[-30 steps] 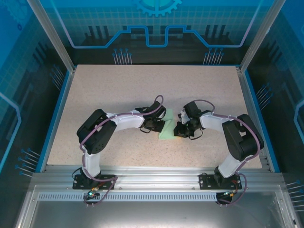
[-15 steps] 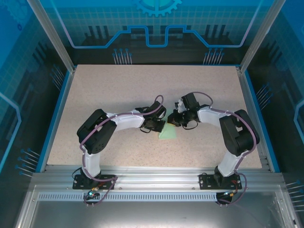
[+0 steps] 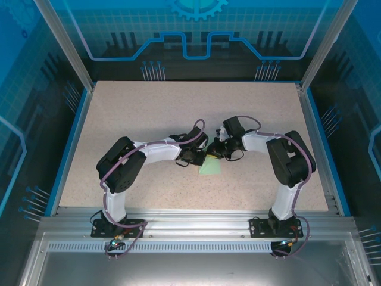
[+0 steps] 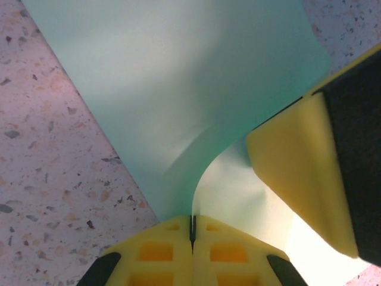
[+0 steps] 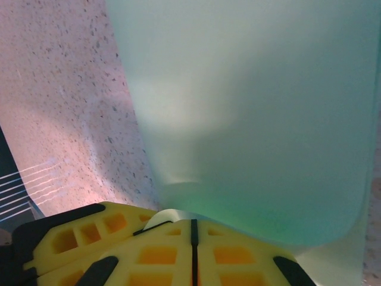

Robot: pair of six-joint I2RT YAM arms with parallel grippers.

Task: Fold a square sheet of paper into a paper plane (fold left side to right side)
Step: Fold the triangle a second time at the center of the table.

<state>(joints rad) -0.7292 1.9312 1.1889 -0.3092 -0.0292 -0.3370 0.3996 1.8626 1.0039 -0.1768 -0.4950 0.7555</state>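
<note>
Left gripper [image 3: 201,158] and right gripper [image 3: 218,152] meet almost tip to tip near the middle of the bench [image 3: 149,107], each clamped shut on the pale mint-green sheet of paper [image 3: 209,167], as I watch from the overhead camera. Both arms rise from their bases at the near edge and bow outward. The left arm's elbow swings wide to the left and its forearm reaches right. The right arm mirrors it, elbow out to the right and forearm reaching left. Both wrists dip toward the bench.

From the left wrist camera I see that gripper's yellow fingers [image 4: 161,253] pressed together with only a thin seam between them. The sheet's near edge curls up into that seam. One yellow finger of the right gripper lies just beside them, on the paper. Beyond the curl, the paper stretches away from the camera across the speckled surface.

From the right wrist camera, its own fingers are likewise closed on the sheet, which bulges in a soft curve just ahead of them.
</note>
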